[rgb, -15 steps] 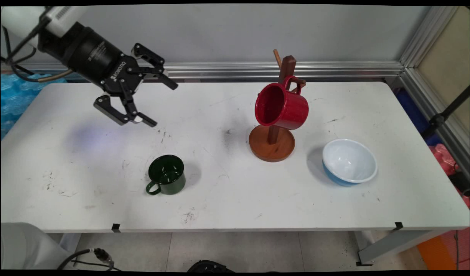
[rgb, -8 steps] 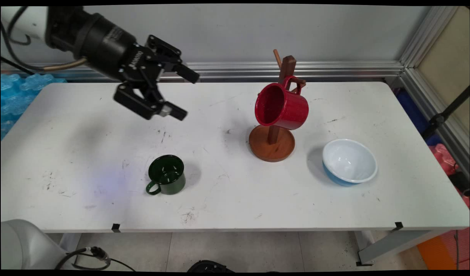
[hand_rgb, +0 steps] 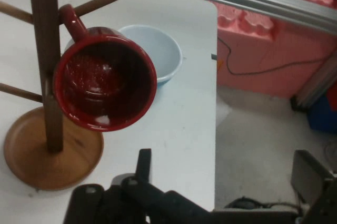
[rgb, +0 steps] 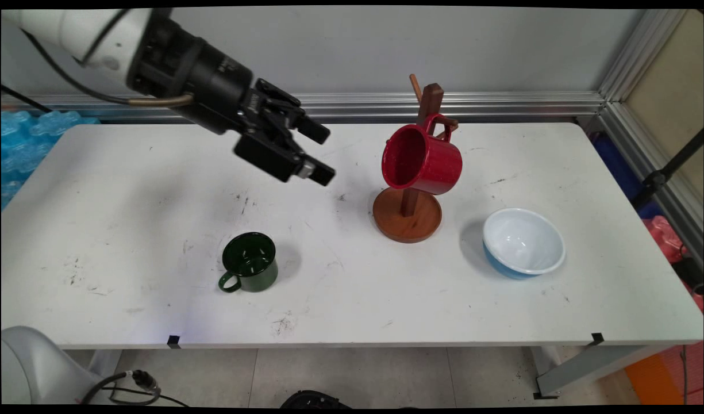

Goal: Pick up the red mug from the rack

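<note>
While raised above the table (rgb: 127, 190), gripper (rgb: 323, 152) hangs w/ jaws apart, nothing between them, aimed right at the red mug (rgb: 422, 160).
- Red mug: hung by handle on a peg of the wooden mug stand (rgb: 408, 214), mouth facing gripper; nearest item, not touching.
- Blue bowl (rgb: 523, 242), white inside: just right of stand base.
- Green mug (rgb: 249, 261): upright, near front, below gripper, well apart.

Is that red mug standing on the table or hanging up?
Hanging: the red mug hangs by its handle on the wooden stand's peg, mouth sideways.
</note>
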`<state>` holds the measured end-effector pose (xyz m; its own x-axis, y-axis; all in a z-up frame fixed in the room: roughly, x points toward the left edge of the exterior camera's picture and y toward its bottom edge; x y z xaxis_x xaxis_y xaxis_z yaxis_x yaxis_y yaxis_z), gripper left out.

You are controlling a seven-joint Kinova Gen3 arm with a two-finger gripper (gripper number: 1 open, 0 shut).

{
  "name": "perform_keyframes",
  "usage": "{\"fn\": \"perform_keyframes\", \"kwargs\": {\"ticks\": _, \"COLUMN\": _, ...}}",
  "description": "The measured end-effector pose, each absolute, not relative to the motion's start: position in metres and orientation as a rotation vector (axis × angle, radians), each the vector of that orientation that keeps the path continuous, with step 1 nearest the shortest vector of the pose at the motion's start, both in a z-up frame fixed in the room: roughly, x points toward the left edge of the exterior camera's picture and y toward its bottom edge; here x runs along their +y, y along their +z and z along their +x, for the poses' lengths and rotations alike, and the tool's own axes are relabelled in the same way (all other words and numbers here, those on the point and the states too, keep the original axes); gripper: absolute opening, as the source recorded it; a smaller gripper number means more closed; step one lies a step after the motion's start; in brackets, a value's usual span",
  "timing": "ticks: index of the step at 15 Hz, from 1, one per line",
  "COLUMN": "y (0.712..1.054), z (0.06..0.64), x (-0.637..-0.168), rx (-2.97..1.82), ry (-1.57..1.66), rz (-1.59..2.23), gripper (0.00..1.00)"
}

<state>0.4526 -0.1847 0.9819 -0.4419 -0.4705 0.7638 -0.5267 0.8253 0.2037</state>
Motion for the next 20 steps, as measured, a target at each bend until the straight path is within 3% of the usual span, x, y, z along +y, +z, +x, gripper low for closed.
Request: {"fn": "perform_keyframes", "kwargs": {"ticks": 20, "y": 0.955, "z": 0.342, "x": -0.237, "rx": -2.015, "ry": 0.043, "rz": 1.082, "gripper": 1.00}}
